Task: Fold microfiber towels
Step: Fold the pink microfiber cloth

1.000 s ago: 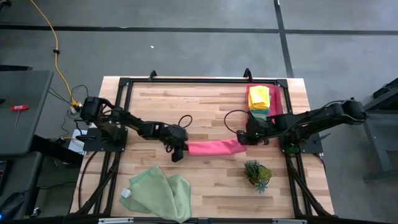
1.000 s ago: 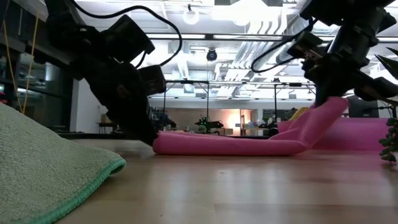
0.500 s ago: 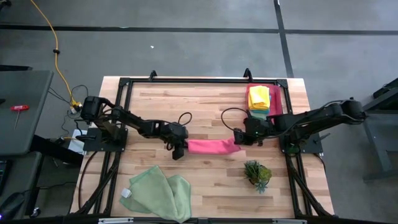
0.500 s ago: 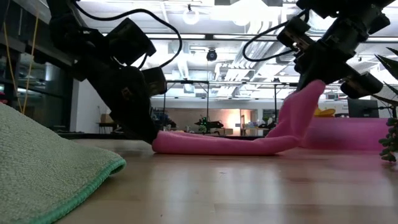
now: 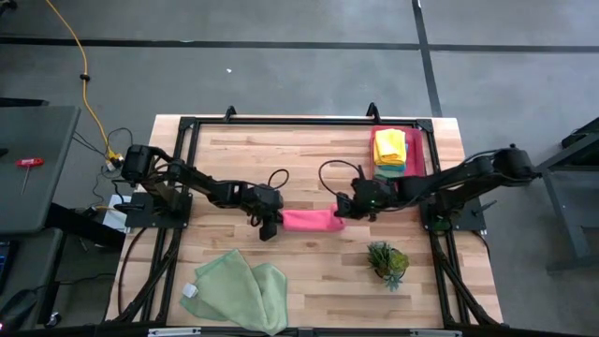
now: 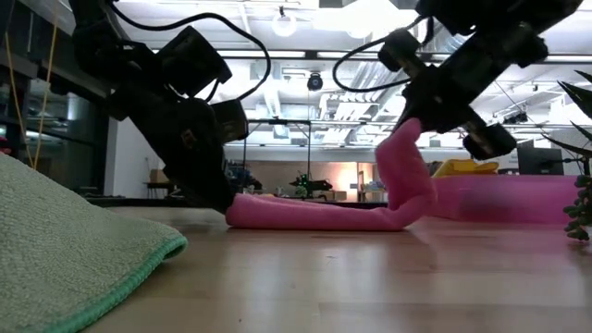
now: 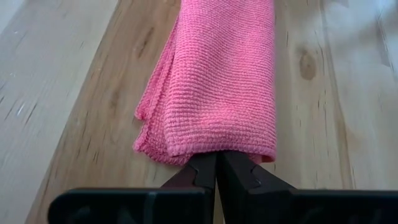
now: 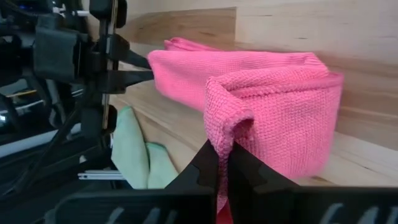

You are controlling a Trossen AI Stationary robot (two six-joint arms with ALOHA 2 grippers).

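Now your left gripper (image 5: 270,227) and right gripper (image 5: 339,208) each pinch an end of the pink towel (image 5: 309,220) mid-table, half folded. Yellow and teal towels (image 5: 389,150) sit stacked; the green towels (image 5: 241,290) wait unfolded.

The hot pink towel (image 7: 217,81) is showing a soft, fuzzy cloth with tiny woven bumps and a matt look. The two pale green towels (image 5: 239,292), lying at the lower left of the high view, are looking like the same fluffy cloth, with a neat stitched edge. The table (image 5: 309,285) is showing pale wood planks, smooth, with dark knots and a light shine. The left gripper (image 7: 216,177) is looking like hard black plastic, matt and smooth. The frame (image 5: 281,122) around the table is looking like black metal bars.
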